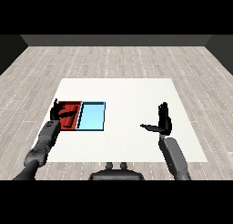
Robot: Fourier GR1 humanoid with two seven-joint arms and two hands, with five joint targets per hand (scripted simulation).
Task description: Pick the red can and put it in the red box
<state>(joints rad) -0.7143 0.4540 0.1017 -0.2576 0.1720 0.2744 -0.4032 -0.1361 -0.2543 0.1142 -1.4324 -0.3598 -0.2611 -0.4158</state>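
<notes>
Right hand point(164, 120): it is spread open, fingers straight and pointing up, thumb stretched out to the left. It holds nothing and touches nothing; it stands above the bare right half of the table.
Left hand point(58, 111): it is over the left part of the red tray. The fingers are dark against the tray, and I cannot tell if they are straight or curled, or if they hold something.
Red tray point(75, 104): it lies on the left part of the white table point(127, 93), partly covered by the left hand. A dark long shape lies across its inside, next to the hand; I cannot tell what it is.
Light blue tray point(92, 116): it lies just beside the red tray, on its right side, the two edges touching.
Red can: I cannot see it clearly anywhere; if it is at the red tray, the left hand and the red colour of the tray hide it.
Between the hands: the light blue tray and table surface, the two hands are well apart.
</notes>
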